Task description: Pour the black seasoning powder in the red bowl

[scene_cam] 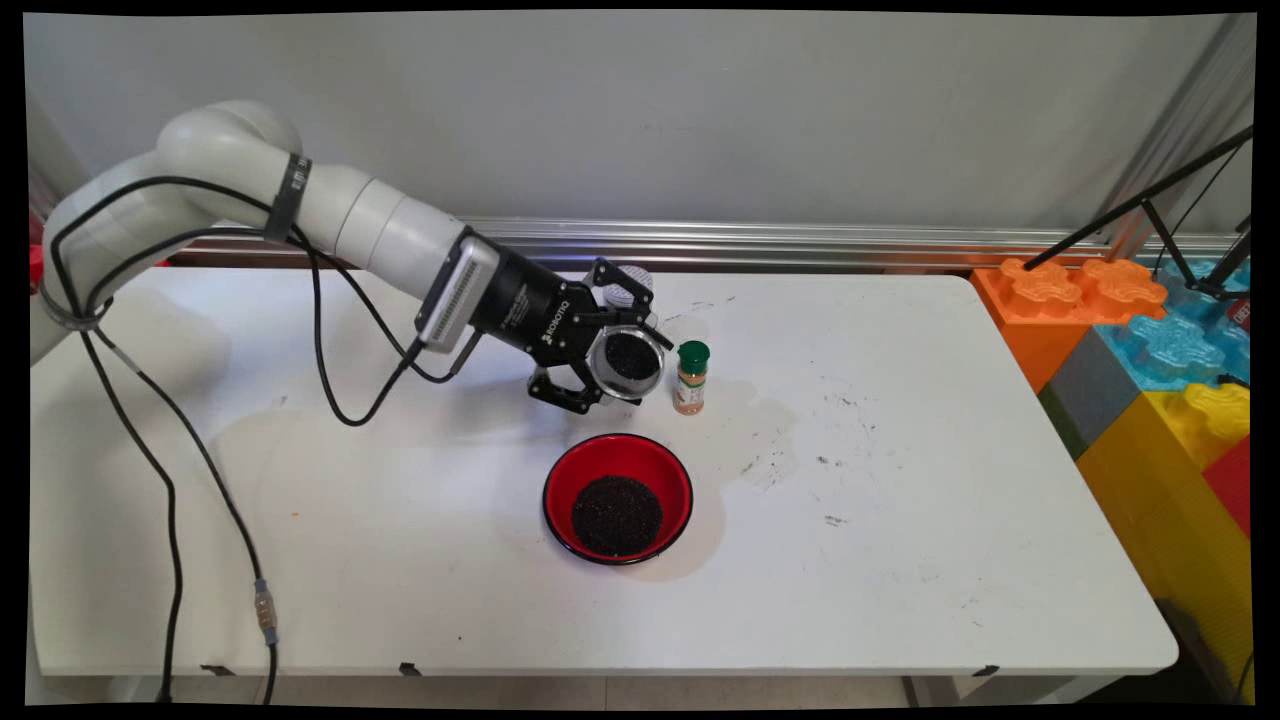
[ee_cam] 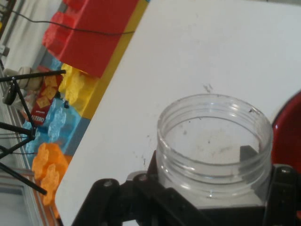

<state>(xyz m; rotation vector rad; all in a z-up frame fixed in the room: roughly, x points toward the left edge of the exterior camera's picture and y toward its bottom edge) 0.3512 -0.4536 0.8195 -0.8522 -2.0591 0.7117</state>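
The gripper has its jaws closed on a clear plastic jar, holding it tipped on its side above the white counter, mouth turned toward the near edge. In the main view dark grains show inside the jar; the hand view shows its threaded mouth open and lidless. A red bowl with a mound of the same dark grains sits on the counter just in front of the jar, near enough to catch a pour. A small spice bottle with a green cap stands upright just beside the jar. Big toy blocks are stacked off the counter's right end.
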